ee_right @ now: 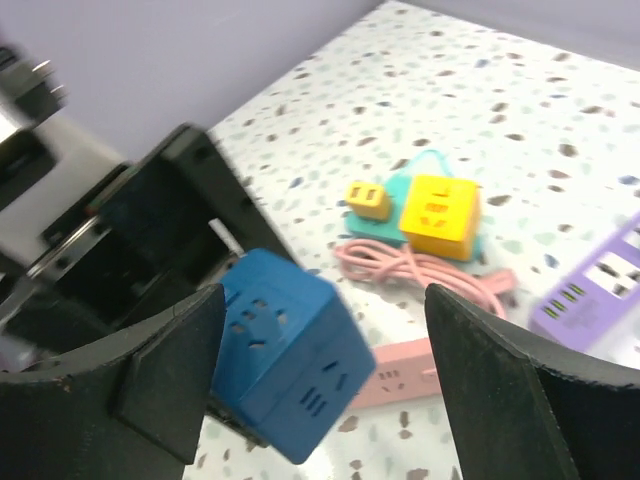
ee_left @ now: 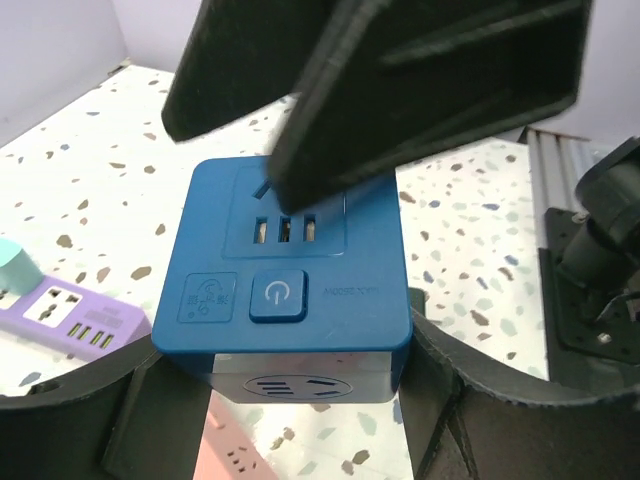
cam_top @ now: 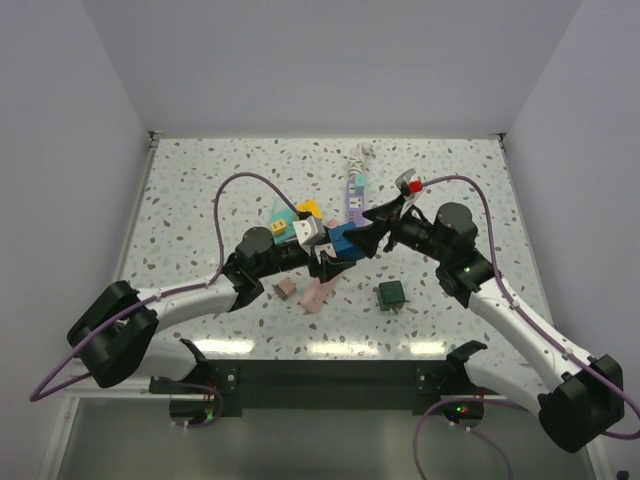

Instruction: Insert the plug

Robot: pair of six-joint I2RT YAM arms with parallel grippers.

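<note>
Left hand (ee_left: 300, 395) clamped on blue socket cube (ee_left: 210, 235); right hand (ee_right: 320, 300) apart over its top edge.

blocked: blue cube (ee_right: 290, 350), pink cable (ee_right: 395, 262), yellow cube (ee_right: 440, 215), purple strip (ee_right: 600, 290) | free: table (cam_top: 425, 320) right of green adapter (cam_top: 391, 293)

Yellow cube (ee_right: 440, 215), dark green cube (cam_top: 391, 293)

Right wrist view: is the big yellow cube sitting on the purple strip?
No, the big yellow cube rests on the teal piece, apart from the purple strip.
</note>
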